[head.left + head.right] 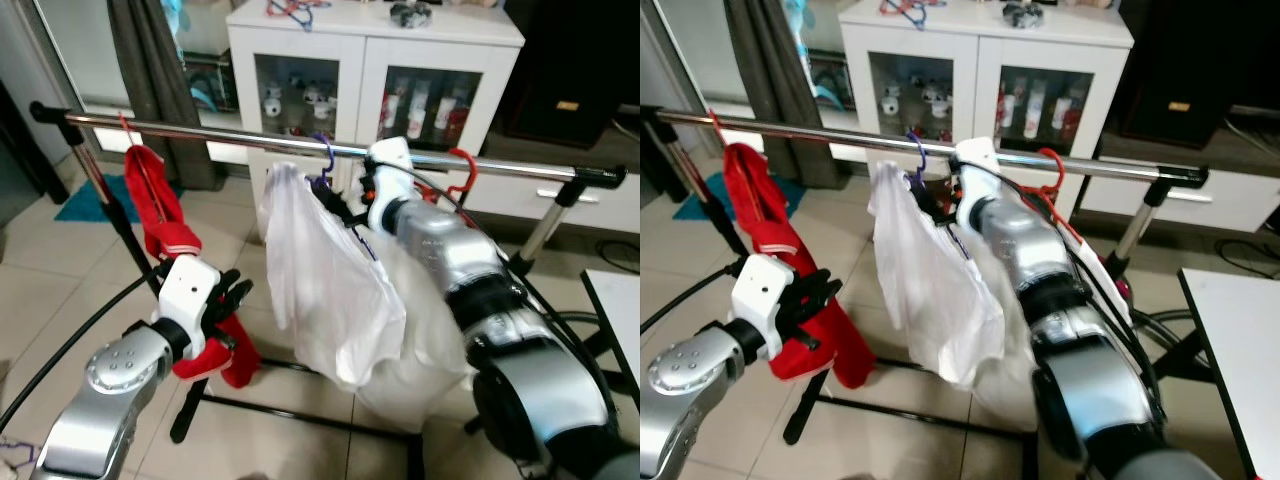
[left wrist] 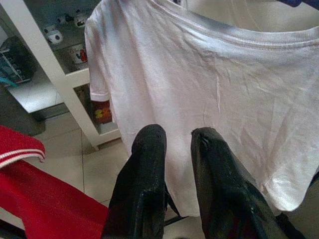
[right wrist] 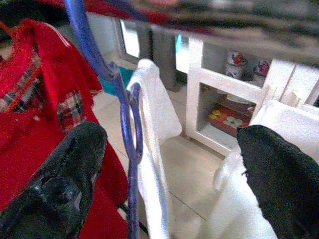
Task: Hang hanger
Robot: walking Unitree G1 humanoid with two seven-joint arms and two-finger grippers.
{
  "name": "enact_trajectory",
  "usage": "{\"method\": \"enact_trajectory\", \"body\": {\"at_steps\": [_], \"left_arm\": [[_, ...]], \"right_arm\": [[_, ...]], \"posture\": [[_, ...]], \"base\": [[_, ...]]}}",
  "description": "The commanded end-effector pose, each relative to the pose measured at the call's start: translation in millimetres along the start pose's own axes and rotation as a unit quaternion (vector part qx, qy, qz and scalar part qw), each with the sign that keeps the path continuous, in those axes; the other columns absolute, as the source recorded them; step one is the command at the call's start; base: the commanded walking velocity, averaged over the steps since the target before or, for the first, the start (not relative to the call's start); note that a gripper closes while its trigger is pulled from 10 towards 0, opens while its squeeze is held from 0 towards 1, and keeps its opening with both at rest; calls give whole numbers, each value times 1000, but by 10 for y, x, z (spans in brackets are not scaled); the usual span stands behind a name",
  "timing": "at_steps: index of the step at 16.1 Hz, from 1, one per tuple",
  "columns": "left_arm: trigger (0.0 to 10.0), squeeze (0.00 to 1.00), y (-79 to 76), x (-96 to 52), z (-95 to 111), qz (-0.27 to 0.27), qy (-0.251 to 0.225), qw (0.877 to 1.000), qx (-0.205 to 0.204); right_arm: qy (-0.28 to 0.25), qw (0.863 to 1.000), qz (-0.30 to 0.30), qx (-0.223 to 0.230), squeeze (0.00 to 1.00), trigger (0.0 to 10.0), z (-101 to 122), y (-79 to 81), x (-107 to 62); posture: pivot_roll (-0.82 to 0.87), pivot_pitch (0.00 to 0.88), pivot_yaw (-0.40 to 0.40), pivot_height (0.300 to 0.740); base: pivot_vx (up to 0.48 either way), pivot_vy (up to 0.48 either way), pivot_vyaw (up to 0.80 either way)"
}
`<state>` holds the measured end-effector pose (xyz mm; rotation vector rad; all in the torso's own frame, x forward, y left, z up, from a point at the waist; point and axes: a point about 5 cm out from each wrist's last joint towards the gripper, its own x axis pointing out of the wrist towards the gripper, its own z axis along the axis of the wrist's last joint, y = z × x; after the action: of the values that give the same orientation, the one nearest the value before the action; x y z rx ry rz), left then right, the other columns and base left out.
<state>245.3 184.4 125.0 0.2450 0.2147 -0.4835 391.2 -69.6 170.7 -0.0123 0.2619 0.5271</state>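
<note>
Right gripper [image 3: 169,174] up at the silver metal clothes rail [image 1: 250,137], fingers spread wide, the thin purple wire hanger [image 3: 127,129] between them, hooked on the rail with a white cotton T-shirt [image 1: 325,270]. Left gripper [image 2: 177,164] low, fingers nearly together, holding nothing. Glass-fronted white cabinet [image 1: 370,60] behind holds small bottles and figurines

A metal rail [image 1: 250,135] on a black-footed stand carries three garments. A red shirt [image 1: 160,215] hangs near its left end, a white shirt [image 1: 325,280] on a purple hanger [image 1: 325,160] at the middle, and beside it another white garment [image 1: 420,350] on a red hanger [image 1: 462,170].
</note>
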Motion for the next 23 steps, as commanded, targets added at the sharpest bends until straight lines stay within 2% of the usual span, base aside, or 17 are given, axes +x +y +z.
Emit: {"method": "enact_trajectory", "body": {"at_steps": [1, 2, 4, 6, 8, 9, 10, 11, 15, 22, 23], "left_arm": [[10000, 0, 8, -27, -7, -1, 5, 1000, 3], [10000, 0, 3, -45, -6, -3, 7, 1000, 4], [10000, 0, -2, -75, -13, -5, 10, 1000, 5], [10000, 0, -7, -99, -28, -8, 16, 1000, 5], [10000, 0, -16, -108, -27, -12, 18, 1000, 5], [10000, 0, -19, -110, -25, -14, 18, 1000, 6], [10000, 0, -20, -109, -24, -14, 19, 1000, 6], [10000, 0, -21, -110, -22, -15, 19, 1000, 6], [10000, 0, -33, -101, -11, -17, 17, 1000, 8], [10000, 0, -34, -96, -3, -15, 15, 1000, 9], [10000, 0, -35, -100, -5, -14, 15, 1000, 9]], "right_arm": [[-7, 1000, -24, -13, 0, 10000, 59, -30, 19], [-8, 999, -54, -3, 0, 10000, 62, -57, 47], [-8, 998, -51, 23, 0, 10000, 61, -18, 82], [11, 999, -37, 14, 0, 10000, 14, 54, 117], [15, 999, -38, 30, 0, 10000, 12, 91, 143], [11, 998, -36, 40, 0, 7647, 33, 107, 155], [10, 998, -32, 45, 0, 3333, 46, 119, 161], [12, 999, -17, 43, 0, 235, 52, 147, 168], [29, 998, 47, 25, 0, 0, 10, 260, 183], [0, 999, 18, 36, 0, 0, 122, 191, 178], [-4, 999, 6, 36, 0, 3333, 142, 156, 171]], "posture": [[103, 42, 3, 740], [107, 48, 3, 740], [113, 71, 3, 740], [115, 80, 5, 740], [117, 88, 6, 740], [120, 93, 5, 740], [121, 94, 3, 740], [121, 94, 2, 740], [116, 92, -1, 740], [120, 88, -4, 740], [120, 85, -7, 740]], "base": [[0, 0, 0], [0, 0, 0], [0, 0, 0], [0, 0, 0], [0, 0, 0], [0, 0, 0], [0, 0, 0], [0, 0, 0], [0, 0, 0], [0, 0, 0], [0, 0, 0]]}}
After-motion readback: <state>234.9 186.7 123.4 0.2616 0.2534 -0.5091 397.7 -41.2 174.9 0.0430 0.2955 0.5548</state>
